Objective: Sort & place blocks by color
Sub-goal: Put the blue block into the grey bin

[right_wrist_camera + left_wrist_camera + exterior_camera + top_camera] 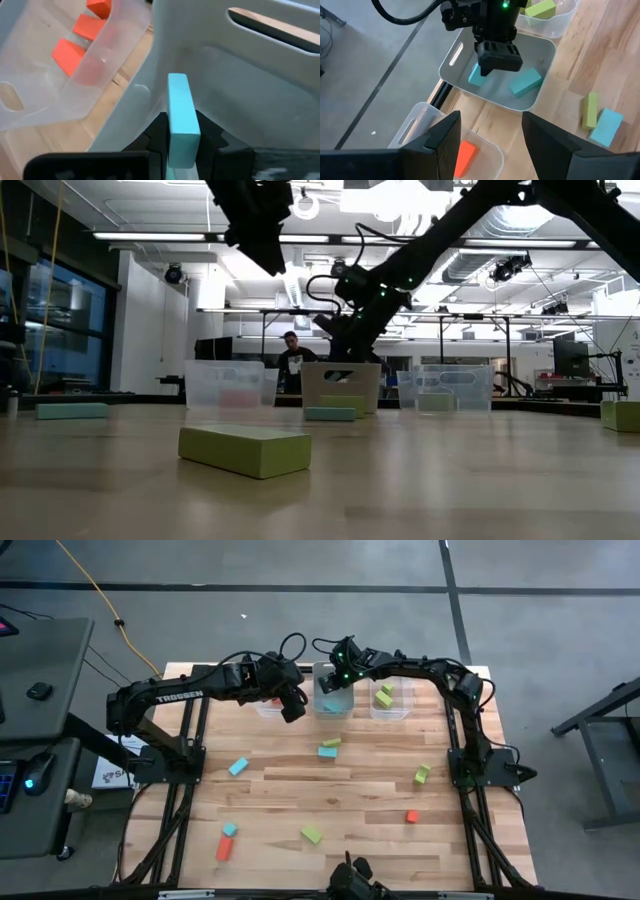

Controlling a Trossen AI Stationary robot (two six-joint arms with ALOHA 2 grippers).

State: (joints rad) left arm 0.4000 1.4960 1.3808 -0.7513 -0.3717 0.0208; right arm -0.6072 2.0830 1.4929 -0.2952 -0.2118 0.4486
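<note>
My right gripper [335,677] hangs over the middle grey bin [333,705] at the table's far edge, shut on a light blue bar [181,112]. It also shows in the left wrist view [497,55], with another light blue block [525,82] lying on the bin floor. My left gripper [292,708] is open and empty above the left bin [420,125], which holds red-orange blocks [67,52]. The right bin [390,700] holds yellow-green blocks [540,8]. More blocks lie loose on the table. My right gripper pinches the light blue bar between its two fingers, on its two long sides at one end [181,145]. The fingers point down from above and lie along the bar. The bar sticks out past the fingertips, and its free end [475,76] reaches down into the middle bin.
Loose on the table are light blue blocks [238,766] [327,751] [229,829], yellow-green blocks [331,742] [422,775] [312,834] and red-orange blocks [412,817] [223,848]. The three bins stand side by side along the far edge. A person shows in the room beyond [291,355].
</note>
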